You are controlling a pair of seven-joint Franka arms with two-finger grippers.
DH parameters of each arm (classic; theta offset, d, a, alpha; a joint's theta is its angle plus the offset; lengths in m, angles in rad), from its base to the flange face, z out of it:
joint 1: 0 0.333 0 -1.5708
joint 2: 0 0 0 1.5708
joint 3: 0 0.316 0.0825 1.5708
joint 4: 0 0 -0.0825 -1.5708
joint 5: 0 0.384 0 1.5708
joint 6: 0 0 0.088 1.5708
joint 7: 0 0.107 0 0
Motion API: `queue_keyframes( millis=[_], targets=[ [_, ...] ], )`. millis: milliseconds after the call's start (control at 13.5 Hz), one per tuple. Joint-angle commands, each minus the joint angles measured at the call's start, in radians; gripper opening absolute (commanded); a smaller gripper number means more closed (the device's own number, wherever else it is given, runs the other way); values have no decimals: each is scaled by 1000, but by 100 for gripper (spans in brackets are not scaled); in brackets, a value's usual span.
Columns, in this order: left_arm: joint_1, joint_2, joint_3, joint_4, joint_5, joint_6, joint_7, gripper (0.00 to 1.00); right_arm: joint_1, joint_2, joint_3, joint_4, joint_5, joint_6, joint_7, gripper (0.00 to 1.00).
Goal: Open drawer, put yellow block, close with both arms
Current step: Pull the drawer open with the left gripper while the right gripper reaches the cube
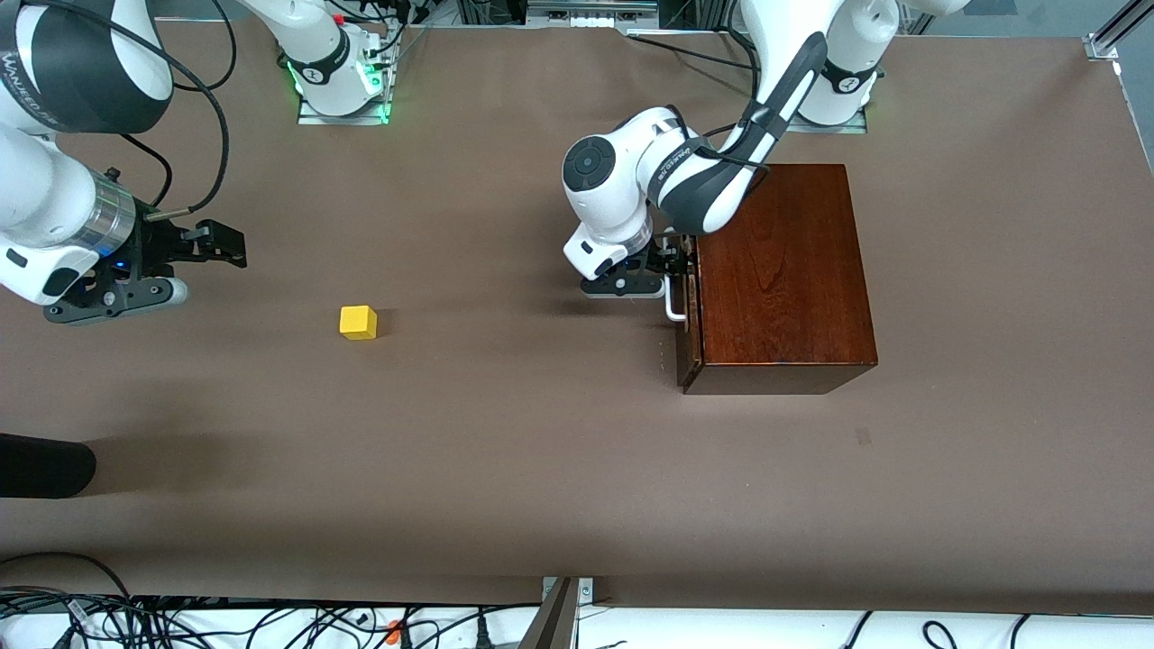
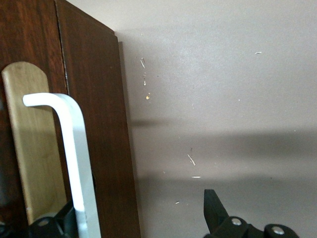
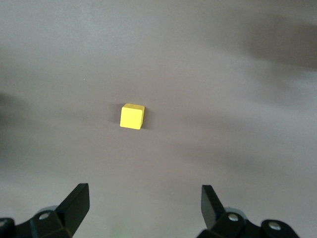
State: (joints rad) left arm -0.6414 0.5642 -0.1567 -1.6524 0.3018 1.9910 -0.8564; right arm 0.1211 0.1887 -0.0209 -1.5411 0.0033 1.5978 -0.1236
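Note:
The yellow block point(image 1: 358, 322) point(image 3: 132, 116) lies alone on the brown table, toward the right arm's end. My right gripper point(image 1: 233, 245) point(image 3: 143, 193) hangs open above the table a short way from the block, with nothing between its fingers. The dark wooden box point(image 1: 784, 270) stands toward the left arm's end. Its drawer point(image 1: 690, 329) looks shut. My left gripper point(image 1: 669, 270) point(image 2: 133, 210) is open at the drawer's front. One finger point(image 2: 54, 223) sits in the pale recess under the white handle point(image 1: 674, 308) point(image 2: 74, 148), and the other finger point(image 2: 215, 213) stands off the front's edge.
A black rounded object point(image 1: 45, 466) juts onto the table at the right arm's end, nearer to the front camera than the block. Cables point(image 1: 270, 622) run along the table's near edge. A wide stretch of bare table separates the block from the box.

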Motion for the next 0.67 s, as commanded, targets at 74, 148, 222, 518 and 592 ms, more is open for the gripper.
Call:
queue_keyframes(
  millis=[74, 148, 222, 518, 592],
  targets=[
    [-37, 63, -3, 121, -7, 14, -29, 100, -18, 15, 6, 22, -6, -22, -45, 100],
    [-40, 74, -3, 149, -32, 15, -27, 100, -17, 15, 6, 22, -5, -22, -50, 100],
    [-56, 91, -3, 176, -38, 14, -29, 100, -15, 15, 6, 18, -6, -22, -48, 100],
    [-86, 148, -1, 224, -40, 15, -30, 100, -14, 3, 9, -146, 12, 127, -28, 100],
    [-86, 149, -3, 233, -41, 15, -30, 100, -14, 5, 12, -184, 15, 186, -2, 100]
  ],
)
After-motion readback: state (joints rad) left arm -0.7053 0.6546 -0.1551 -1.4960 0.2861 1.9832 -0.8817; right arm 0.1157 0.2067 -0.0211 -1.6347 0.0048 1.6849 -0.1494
